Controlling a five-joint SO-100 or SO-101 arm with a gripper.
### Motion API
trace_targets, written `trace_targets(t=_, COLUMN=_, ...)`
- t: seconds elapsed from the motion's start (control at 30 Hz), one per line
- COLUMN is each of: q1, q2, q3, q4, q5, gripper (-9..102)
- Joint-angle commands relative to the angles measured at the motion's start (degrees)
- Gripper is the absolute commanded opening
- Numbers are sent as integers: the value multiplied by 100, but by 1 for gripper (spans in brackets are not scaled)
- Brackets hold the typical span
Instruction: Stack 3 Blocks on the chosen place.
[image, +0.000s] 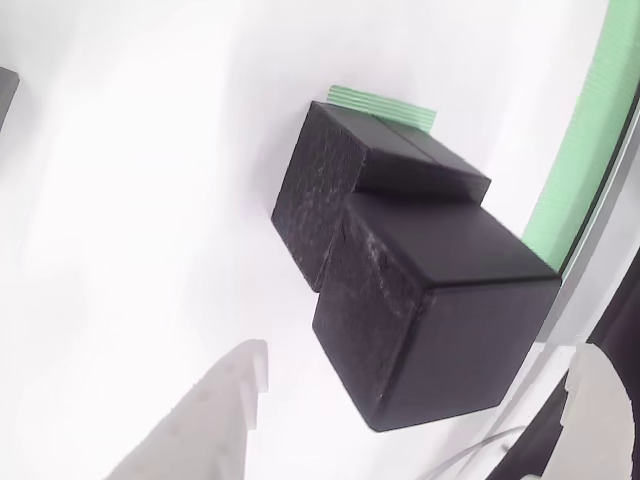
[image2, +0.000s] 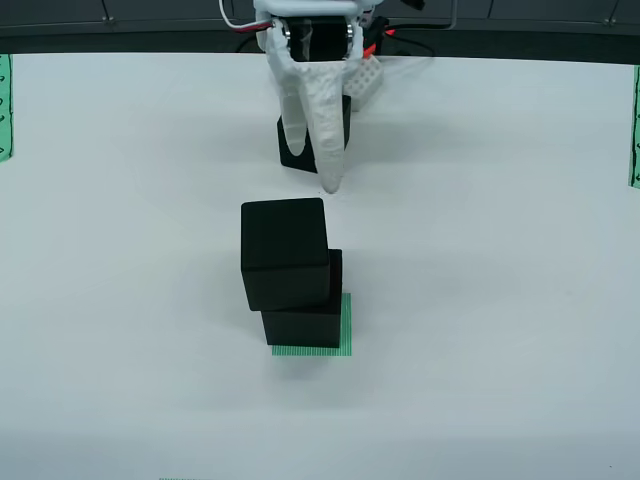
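Observation:
Two matte black blocks are stacked on the chosen place (image2: 345, 335), a small green striped patch. The lower block (image2: 305, 328) stands on the patch. The upper block (image2: 285, 252) rests on it, shifted left and overhanging. In the view that rides on the gripper, the upper block (image: 440, 320) is nearest, with the lower block (image: 315, 190) and the patch's edge (image: 385, 103) behind it. My gripper (image2: 313, 165) hangs open behind the stack, touching neither block; its white fingers (image: 215, 420) stand wide apart. A third black block (image2: 292, 152) is partly hidden behind the fingers.
The white table (image2: 500, 300) spreads to both sides of the stack. Green striped bands (image2: 4, 105) mark its left and right edges, and one band (image: 590, 130) curves past the stack in the gripper's view. Wires and a dark rail (image2: 150, 15) lie at the back.

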Motion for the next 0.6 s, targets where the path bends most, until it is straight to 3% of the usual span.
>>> trace_targets(t=0.0, q1=-26, q2=97, q3=-35, q4=114, q5=-396, gripper=37)
trace_targets(t=0.17, q1=70, q2=97, q3=-193, q4=290, q5=-624, gripper=37)
trace_targets(t=0.37, q1=149, q2=97, q3=-299, q4=-439, q5=598, gripper=37)
trace_targets(t=0.57, q1=88, q2=79, q3=-220, q4=-571, q5=2039, gripper=37)
